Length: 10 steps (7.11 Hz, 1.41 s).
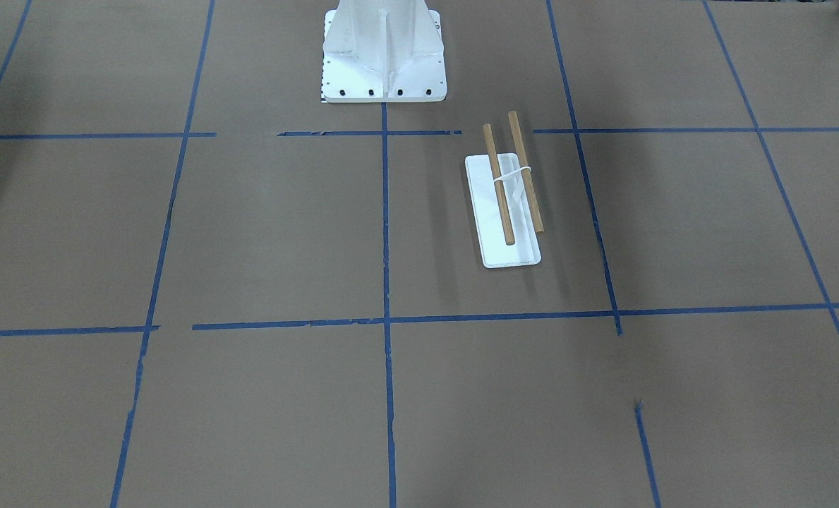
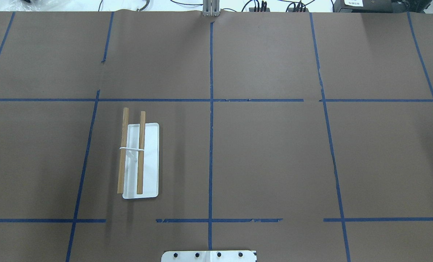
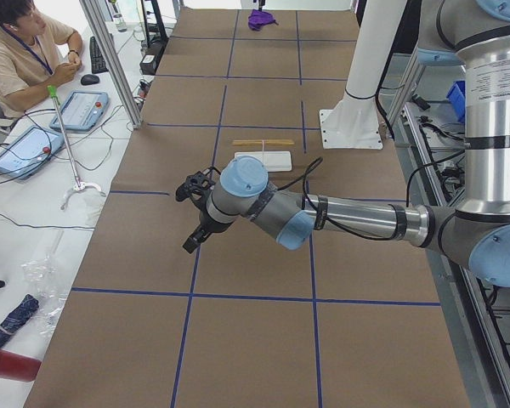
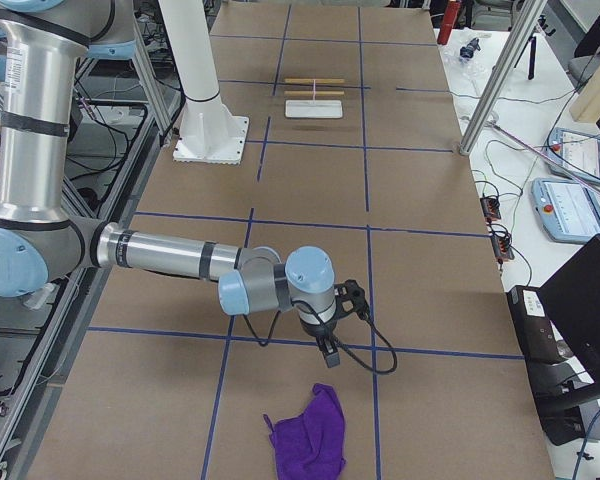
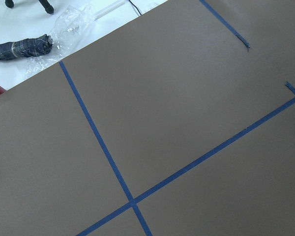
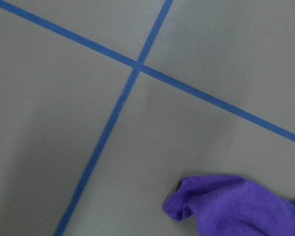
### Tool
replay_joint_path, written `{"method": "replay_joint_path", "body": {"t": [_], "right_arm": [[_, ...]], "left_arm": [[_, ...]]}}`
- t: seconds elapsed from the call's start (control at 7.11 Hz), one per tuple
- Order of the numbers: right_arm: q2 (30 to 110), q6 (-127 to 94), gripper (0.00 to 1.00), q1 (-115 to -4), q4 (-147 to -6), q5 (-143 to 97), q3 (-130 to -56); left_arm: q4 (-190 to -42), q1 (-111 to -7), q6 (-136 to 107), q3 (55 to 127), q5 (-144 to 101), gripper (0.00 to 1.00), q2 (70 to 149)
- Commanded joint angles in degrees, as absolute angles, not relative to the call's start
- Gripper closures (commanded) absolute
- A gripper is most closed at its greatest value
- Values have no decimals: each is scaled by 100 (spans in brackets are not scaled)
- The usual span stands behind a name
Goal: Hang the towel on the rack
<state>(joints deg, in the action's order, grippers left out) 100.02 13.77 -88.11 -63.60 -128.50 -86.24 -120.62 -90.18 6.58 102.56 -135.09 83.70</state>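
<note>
The towel (image 4: 308,432), a crumpled deep-purple cloth, lies on the brown table at the end on my right. It also shows at the bottom right of the right wrist view (image 6: 236,204) and far off in the exterior left view (image 3: 261,17). The rack (image 2: 140,160), two wooden rods over a white base tray, stands bare on the left half, as the top view (image 1: 504,204) also shows. My right gripper (image 4: 328,350) hovers a little short of the towel. My left gripper (image 3: 192,241) hangs over bare table, away from the rack. I cannot tell whether either is open or shut.
The white robot pedestal (image 1: 384,56) stands at the table's middle edge. An operator (image 3: 21,51) sits beside the table with tablets. A metal post (image 3: 110,59) rises at the table's edge. A wrapped bundle in plastic (image 5: 22,46) lies off the table's left end.
</note>
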Motion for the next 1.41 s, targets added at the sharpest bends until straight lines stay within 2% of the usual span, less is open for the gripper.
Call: {"method": "replay_joint_path", "body": {"t": [0.0,0.14,0.56,0.7,0.84,0.99,1.27], "right_arm": [[9879,1485,1,-8807,-4593,-12762,-7044],[9966,1572,15,-8807,-4579,-12692,-6979],[9975,2108,19,-8622,-4588,-12226,-6672],[9976,2266,24,-8613,-4588,-12226,-6619],[9993,2311,25,-8526,-4588,-12234,-6601],[10011,2312,33,-8412,-4588,-12217,-6557],[10080,2530,35,-8367,-4588,-12208,-6495]], "left_arm": [[-12076,-9009,650,10274,-13509,0,8420],[-12076,-9009,642,10292,-13509,0,8420],[-12076,-9009,642,10301,-13518,0,8464],[-12076,-9009,642,10309,-13518,0,8464],[-12076,-9009,642,10275,-13518,0,8507],[-12076,-9009,650,10257,-13518,0,8517],[-12076,-9009,650,10248,-13518,0,8517]]}}
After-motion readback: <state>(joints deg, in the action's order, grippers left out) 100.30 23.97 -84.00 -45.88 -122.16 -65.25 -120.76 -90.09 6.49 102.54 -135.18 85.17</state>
